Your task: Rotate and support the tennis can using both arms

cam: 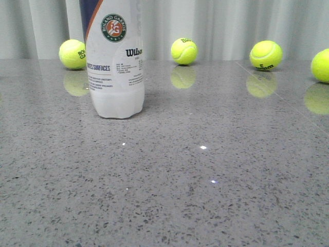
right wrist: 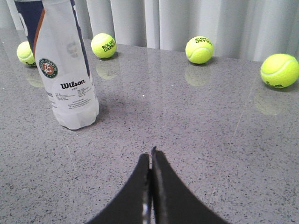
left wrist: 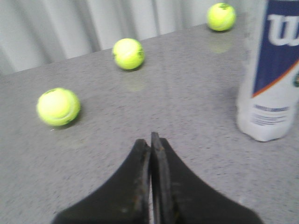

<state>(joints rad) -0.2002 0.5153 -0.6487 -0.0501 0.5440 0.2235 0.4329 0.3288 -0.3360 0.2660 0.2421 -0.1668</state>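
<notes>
The tennis can (cam: 114,62) stands upright on the grey speckled table, left of centre in the front view, its top cut off by the frame. Its white label shows the Roland Garros badge and the Wilson logo. It also shows in the left wrist view (left wrist: 273,70) and in the right wrist view (right wrist: 63,65). My left gripper (left wrist: 150,139) is shut and empty, well short of the can. My right gripper (right wrist: 151,155) is shut and empty, also apart from the can. Neither gripper shows in the front view.
Yellow-green tennis balls lie along the table's back edge before a pale curtain: one (cam: 72,54) behind the can, one (cam: 184,51) at centre, one (cam: 266,55) to the right, one (cam: 322,65) at the far right. The table (cam: 205,180) is glossy.
</notes>
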